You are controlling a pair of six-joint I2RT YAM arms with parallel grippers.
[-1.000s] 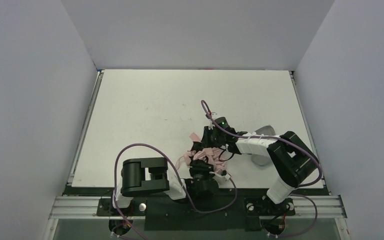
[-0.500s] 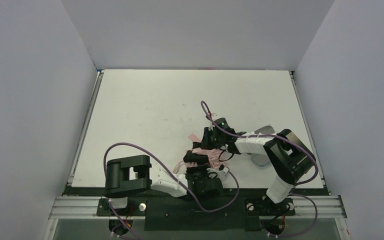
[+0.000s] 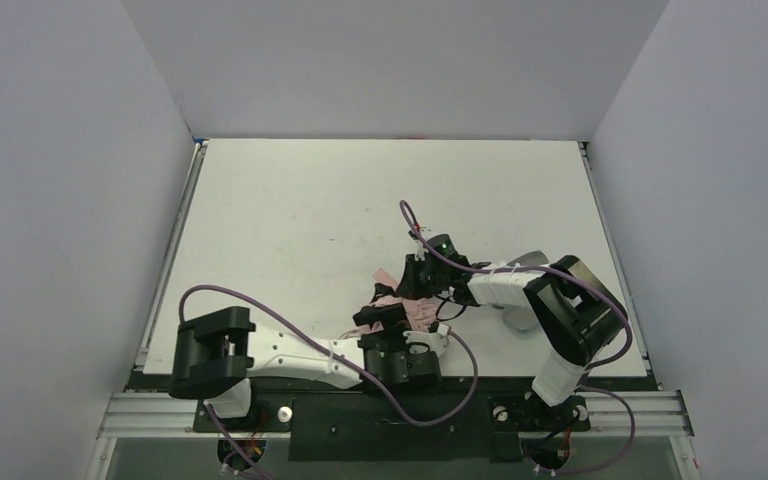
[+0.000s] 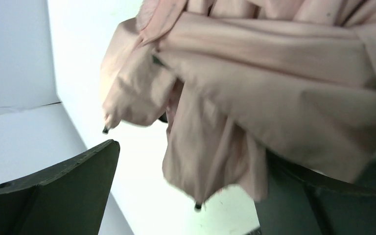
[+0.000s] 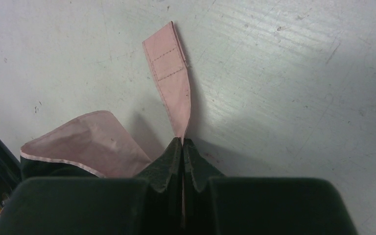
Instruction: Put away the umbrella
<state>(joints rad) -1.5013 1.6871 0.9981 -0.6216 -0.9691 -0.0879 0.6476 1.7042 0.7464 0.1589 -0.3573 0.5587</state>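
Fabric of pale salmon pink is most of what we see of the umbrella (image 3: 407,306). It lies as a loose, crumpled bundle on the table (image 3: 290,220), close to the near edge of the table and a little right of its middle. The bundle is longer than it is wide, and its long axis runs roughly along that near edge, slightly slanted. Which end is the handle we cannot tell. The cloth is thin and matte, folded in soft panels, and small black rib tips stick out at the hems. A flat strap (image 5: 169,73) of the same cloth, with stitched lines across it, lies on the table surface and points toward the far left part of the table. The right gripper (image 5: 182,147) has its dark fingers pressed together on the root of this strap. The left gripper (image 4: 191,161) reaches in from the near edge of the table with its jaws spread wide. Folds of the canopy hang in the gap and cover part of one finger, but nothing is clamped. The table top is white, hard and finely scratched.
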